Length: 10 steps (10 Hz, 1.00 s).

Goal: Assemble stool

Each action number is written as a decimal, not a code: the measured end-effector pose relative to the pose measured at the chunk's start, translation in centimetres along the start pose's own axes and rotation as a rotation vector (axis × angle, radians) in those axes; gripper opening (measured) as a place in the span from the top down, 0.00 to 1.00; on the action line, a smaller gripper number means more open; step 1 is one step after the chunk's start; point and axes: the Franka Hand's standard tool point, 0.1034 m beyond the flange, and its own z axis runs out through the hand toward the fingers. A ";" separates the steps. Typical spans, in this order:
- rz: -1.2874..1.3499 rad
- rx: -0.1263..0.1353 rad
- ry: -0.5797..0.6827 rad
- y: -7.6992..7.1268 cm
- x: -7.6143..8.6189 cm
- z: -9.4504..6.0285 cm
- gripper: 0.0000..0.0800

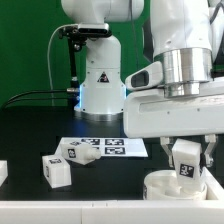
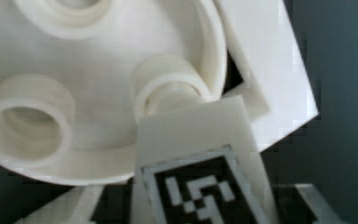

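My gripper (image 1: 186, 163) is shut on a white stool leg (image 1: 185, 160) with a black-and-white tag and holds it upright over the round white seat disc (image 1: 170, 186) at the front of the exterior view's right. In the wrist view the held leg (image 2: 197, 150) points at a round socket (image 2: 172, 88) of the seat (image 2: 87, 40), its end at the socket's edge; a second socket (image 2: 28, 125) lies beside it. I cannot tell if the leg is seated. Two loose tagged legs lie on the table: one (image 1: 56, 170) at the front, one (image 1: 82, 152) behind it.
The marker board (image 1: 118, 147) lies flat on the black table behind the loose legs. The robot's white base (image 1: 100, 85) stands at the back. A small white part (image 1: 3, 172) shows at the exterior view's left edge.
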 end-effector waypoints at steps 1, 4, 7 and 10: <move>-0.007 0.004 0.010 -0.2 -0.2 0.0 0.60; -0.027 0.003 0.023 0.0 -1.6 0.2 0.60; -0.045 0.016 0.073 0.0 -2.7 0.1 0.60; -0.061 0.018 0.091 0.3 -2.4 0.1 0.60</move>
